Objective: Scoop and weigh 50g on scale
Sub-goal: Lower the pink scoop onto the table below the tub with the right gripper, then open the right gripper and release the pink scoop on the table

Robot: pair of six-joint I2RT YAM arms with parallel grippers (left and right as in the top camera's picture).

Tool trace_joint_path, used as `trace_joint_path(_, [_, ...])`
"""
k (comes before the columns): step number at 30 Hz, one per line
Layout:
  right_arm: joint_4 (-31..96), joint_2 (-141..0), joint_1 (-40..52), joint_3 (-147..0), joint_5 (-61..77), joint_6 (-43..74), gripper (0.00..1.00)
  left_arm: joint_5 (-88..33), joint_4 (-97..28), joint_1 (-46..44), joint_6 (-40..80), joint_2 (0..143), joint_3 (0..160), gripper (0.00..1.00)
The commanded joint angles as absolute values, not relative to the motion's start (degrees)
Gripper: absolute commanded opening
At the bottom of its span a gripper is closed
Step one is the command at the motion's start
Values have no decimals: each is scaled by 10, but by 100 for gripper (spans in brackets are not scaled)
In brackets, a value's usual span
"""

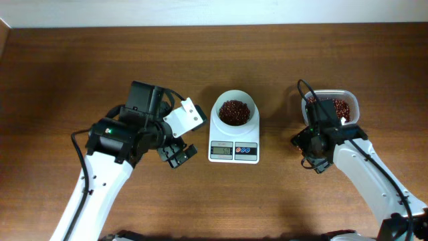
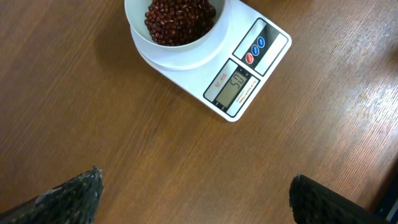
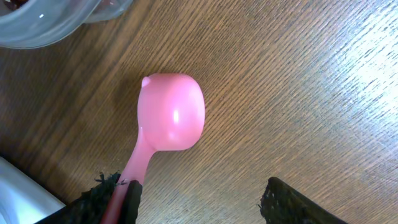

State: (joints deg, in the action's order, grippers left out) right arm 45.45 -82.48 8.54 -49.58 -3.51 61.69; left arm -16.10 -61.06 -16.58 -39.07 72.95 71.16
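The white scale (image 1: 234, 148) stands at the table's middle, and its round bowl holds a heap of dark red-brown beans (image 1: 234, 112). From the left wrist, the scale (image 2: 249, 74) and beans (image 2: 180, 18) sit ahead of my open left gripper (image 2: 196, 183), which has nothing between its fingers. A pink scoop (image 3: 171, 112) stands tilted, bowl low. Its handle runs alongside one finger of my right gripper (image 3: 193, 183), whose other finger stands far off, so the jaws are open. In the overhead view my right gripper (image 1: 317, 157) hides the scoop.
A clear plastic tub (image 1: 352, 102) with more beans (image 1: 341, 107) sits right of the scale, just behind my right arm; its rim (image 3: 37, 28) shows in the right wrist view. My left gripper (image 1: 179, 144) hovers left of the scale.
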Motion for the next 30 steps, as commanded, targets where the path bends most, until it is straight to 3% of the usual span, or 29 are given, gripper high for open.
trace_joint_path(1, [466, -830, 82, -489, -36, 619, 72, -168, -610, -163, -400, 724, 720, 99])
trace_joint_path(18, [509, -830, 82, -489, -37, 618, 79, -168, -610, -163, -400, 724, 720, 99])
trace_joint_path(21, [512, -830, 82, -489, -37, 618, 99, -168, -610, -163, -400, 724, 720, 99])
trace_joint_path(30, [535, -830, 82, -489, -65, 618, 99, -168, -610, -163, -400, 724, 720, 99])
